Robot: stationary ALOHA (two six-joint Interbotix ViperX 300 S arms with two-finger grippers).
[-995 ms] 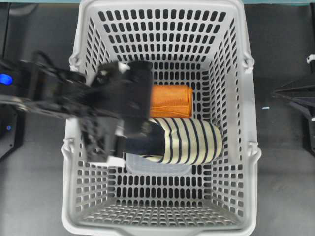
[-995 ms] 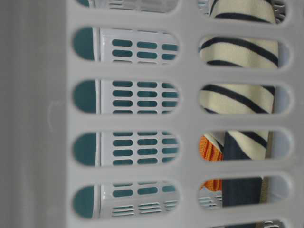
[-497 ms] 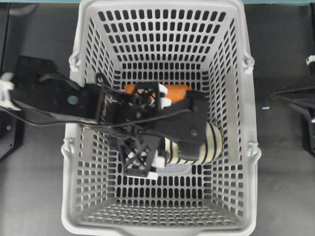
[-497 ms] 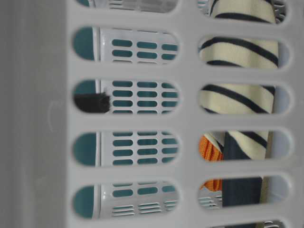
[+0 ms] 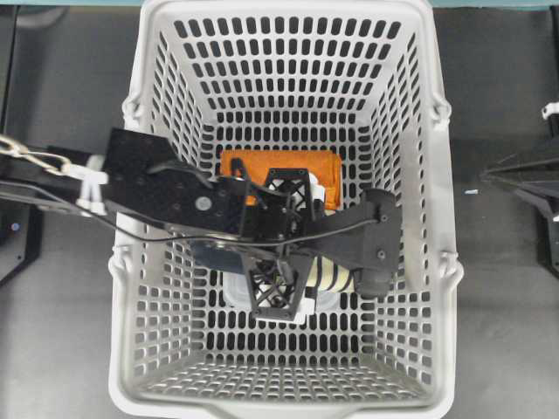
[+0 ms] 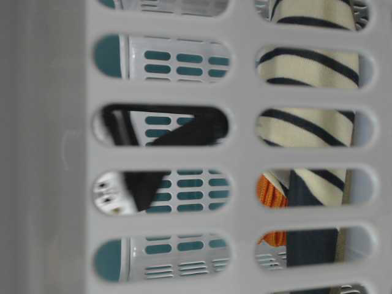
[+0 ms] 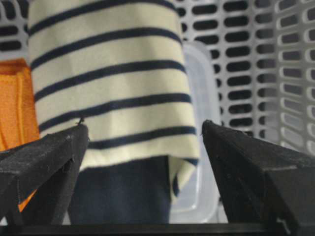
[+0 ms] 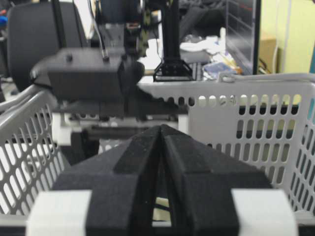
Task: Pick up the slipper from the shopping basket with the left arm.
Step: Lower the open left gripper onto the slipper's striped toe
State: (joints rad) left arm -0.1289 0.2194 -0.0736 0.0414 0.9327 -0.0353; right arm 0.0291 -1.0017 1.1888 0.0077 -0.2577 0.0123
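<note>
- Left arm [image 5: 175, 196] reaches into the shopping basket [image 5: 419, 175]; left gripper [image 5: 284, 240] spread wide, one finger [image 7: 42, 164] on each side of the slipper [image 7: 110, 78], holding nothing.
- Slipper lies on the basket floor directly under the gripper, striped toe pointing away from the wrist, navy heel end nearest it.
- Orange cloth [image 5: 262, 166] just beside the slipper, by the gripper's left finger.
- Clear plastic lid or tray [image 7: 199, 88] under the slipper, by the other finger.
- Right gripper [image 8: 160, 142] outside the basket, fingers pressed together, empty.
- Surface: dark tabletop [image 5: 498, 297] around the basket.
- Room: cluttered desk and a yellow wall [image 8: 295, 34] beyond the basket rim.
</note>
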